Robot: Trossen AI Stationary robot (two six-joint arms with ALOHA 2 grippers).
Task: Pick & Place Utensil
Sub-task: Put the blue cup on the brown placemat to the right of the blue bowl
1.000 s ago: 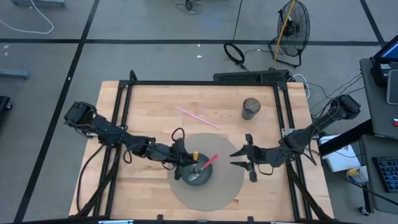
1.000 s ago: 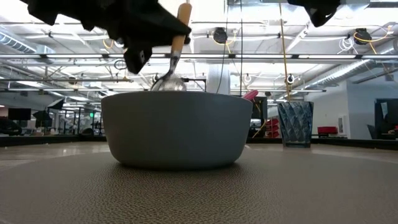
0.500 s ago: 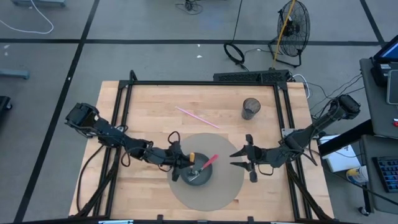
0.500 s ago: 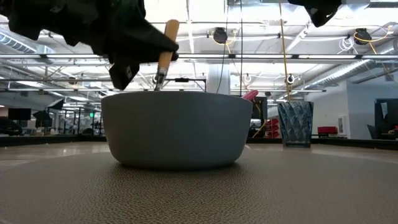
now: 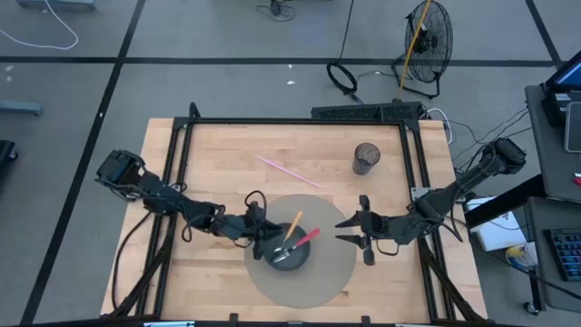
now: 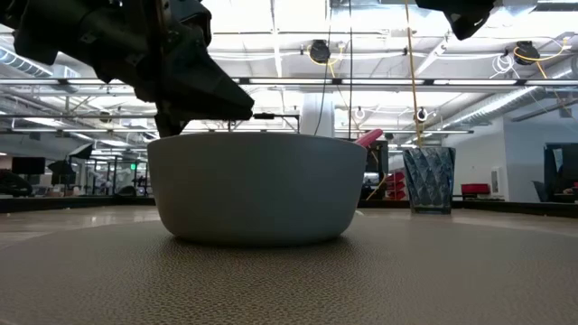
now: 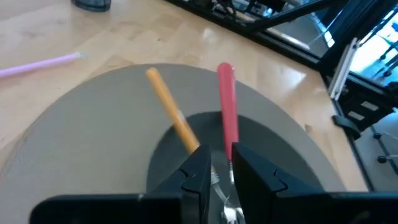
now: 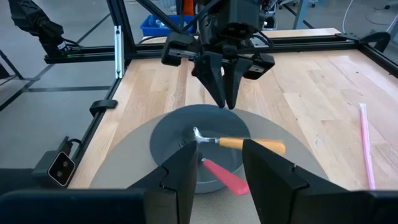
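A grey bowl (image 5: 292, 269) stands on a round grey mat (image 5: 329, 272) at the table's near middle. In it lie a utensil with a wooden handle (image 5: 293, 223) and one with a red handle (image 5: 309, 237). Each handle leans out over the bowl's rim (image 8: 168, 140). My left gripper (image 5: 270, 245) hangs just over the bowl's left rim. Its fingers point right and slightly down with a narrow gap (image 8: 224, 102) and hold nothing. My right gripper (image 5: 343, 232) waits open to the right of the bowl, above the mat.
A pink straw (image 5: 286, 170) lies on the wood beyond the mat. A dark mesh cup (image 5: 366, 158) stands at the far right, also in the low view (image 6: 428, 179). Black frame rails run along the table's edges.
My left gripper has sunk toward the bowl with the wooden-handled utensil, which stood nearly upright in its fingers. It has let go. The utensil has tipped over and now lies in the bowl, its handle slanting over the far rim.
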